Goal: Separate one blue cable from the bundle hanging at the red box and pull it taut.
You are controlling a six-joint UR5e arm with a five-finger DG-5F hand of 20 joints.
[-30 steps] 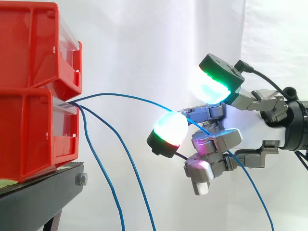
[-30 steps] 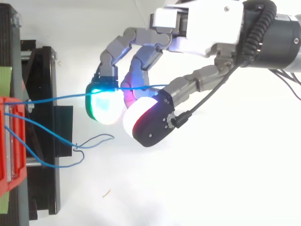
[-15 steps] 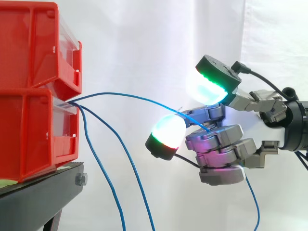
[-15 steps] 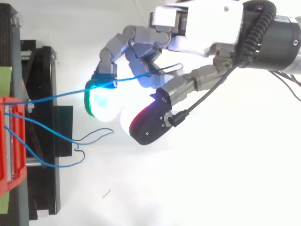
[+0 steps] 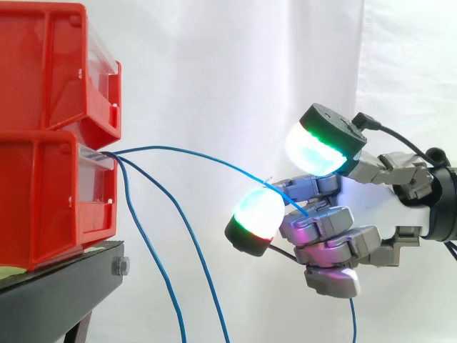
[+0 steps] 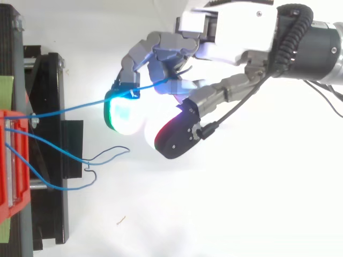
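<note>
Three thin blue cables come out of the lower red box (image 5: 50,200). One blue cable (image 5: 207,152) arcs rightward from the box front into my hand (image 5: 335,236), where curled fingers close round it; its free end (image 5: 353,321) hangs straight down below the hand. In the top view the same cable (image 6: 69,108) runs nearly straight from the box (image 6: 12,160) to the hand (image 6: 177,59). The two other blue cables (image 5: 153,257) droop from the box toward the floor, apart from the hand. Two fingertips (image 5: 255,214) glow white and green.
A second red box (image 5: 50,68) is stacked on the lower one, both on a black stand (image 5: 57,296). The loose cable ends (image 6: 104,160) curl on the white floor beside the stand. A white curtain hangs behind.
The lower fingers curled in round the blue cable over the last second. The hand then drew slightly right, away from the box, and the cable's arc flattened.
</note>
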